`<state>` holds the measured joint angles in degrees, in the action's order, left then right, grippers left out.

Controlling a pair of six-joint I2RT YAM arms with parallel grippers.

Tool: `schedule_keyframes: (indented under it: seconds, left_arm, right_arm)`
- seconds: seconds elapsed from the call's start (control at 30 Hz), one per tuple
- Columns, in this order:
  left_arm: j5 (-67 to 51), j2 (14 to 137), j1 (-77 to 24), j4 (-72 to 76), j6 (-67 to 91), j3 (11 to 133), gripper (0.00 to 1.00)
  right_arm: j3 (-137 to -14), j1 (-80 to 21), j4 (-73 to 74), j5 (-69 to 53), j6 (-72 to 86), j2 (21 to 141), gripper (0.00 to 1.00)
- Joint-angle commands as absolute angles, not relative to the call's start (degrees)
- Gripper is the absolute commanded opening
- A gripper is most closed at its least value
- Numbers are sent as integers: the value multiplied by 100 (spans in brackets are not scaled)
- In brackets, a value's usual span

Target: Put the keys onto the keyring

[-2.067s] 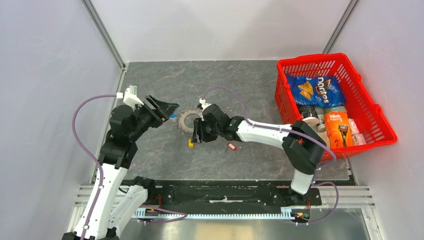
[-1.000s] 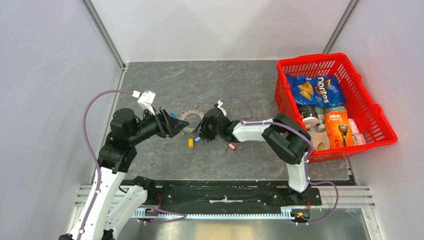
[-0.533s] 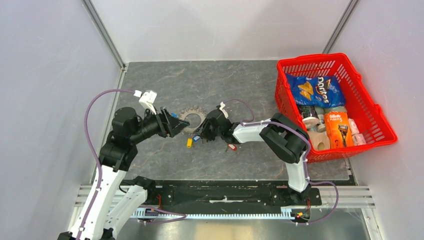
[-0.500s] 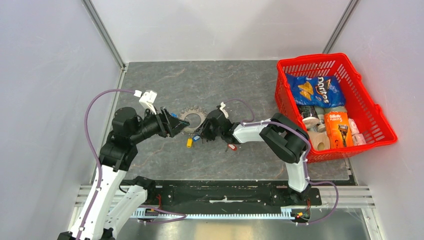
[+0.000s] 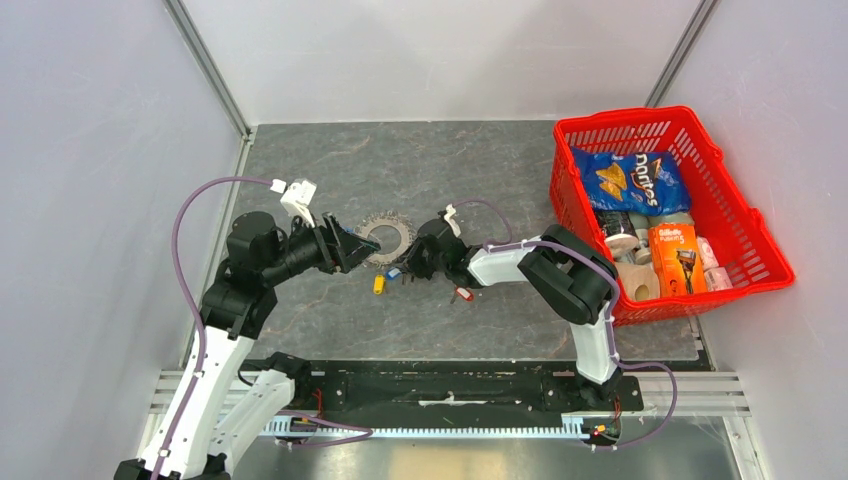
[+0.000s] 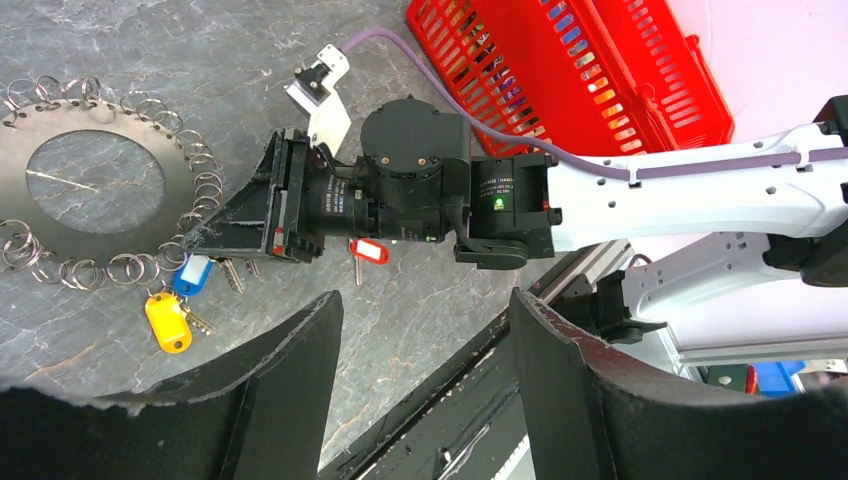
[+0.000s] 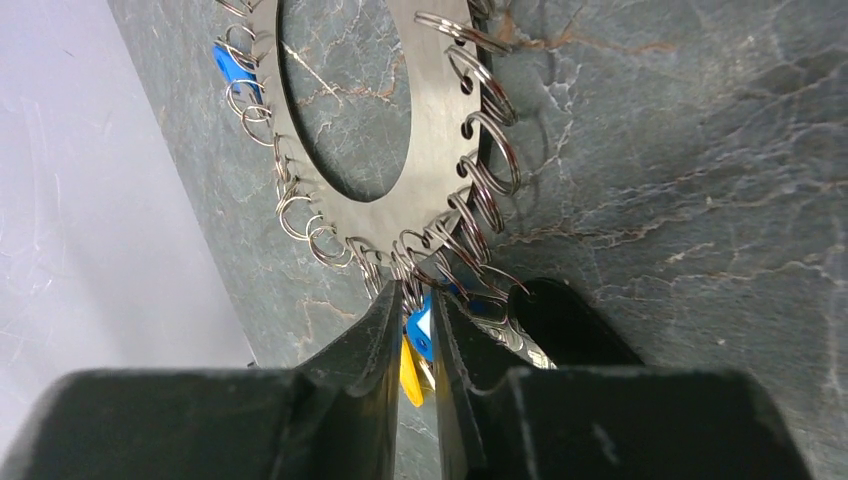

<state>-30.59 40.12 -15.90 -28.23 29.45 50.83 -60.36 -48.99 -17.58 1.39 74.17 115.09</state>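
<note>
Lower centre of right wrist view: right gripper (image 7: 415, 300), narrower than a second ago, pinching toward blue-tagged key (image 7: 420, 335) at keyring (image 7: 440, 140) rim; grasp uncertain, pickup beginning; left gripper (image 6: 425, 330) spread, empty.

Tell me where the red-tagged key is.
In the top view, the red-tagged key lies just near-side of the right gripper, right of the yellow-tagged key.

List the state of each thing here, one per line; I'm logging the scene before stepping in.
keyring: flat on table, small rings around rim.
blue-tagged key: lying at keyring's rim.
yellow-tagged key: lying beside the blue one.
red-tagged key: lying apart from the keyring.
left gripper: open, empty.
right gripper: fingers nearly together at keyring's rim; grip unclear.
red basket: upright, filled.
</note>
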Motion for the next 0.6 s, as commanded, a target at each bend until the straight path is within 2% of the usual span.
schedule_keyframes:
  seconds: [0.0, 0.37, 0.57]
  left_arm:
    - [-3159, 4015, -1626, -2716, 2727, 5134, 68]
    - [-3164, 4025, -1626, -2707, 2725, 5124, 68]
    - [-3169, 4015, -1624, -2715, 2718, 5107, 68]
  right_arm:
    - [-5971, -4855, -1950, 321, 7491, 11596, 21]
    - [-5995, -4826, -2088, 301, 7502, 11612, 13]
    - [-5998, -4825, -2175, 265, 7479, 11633, 2]
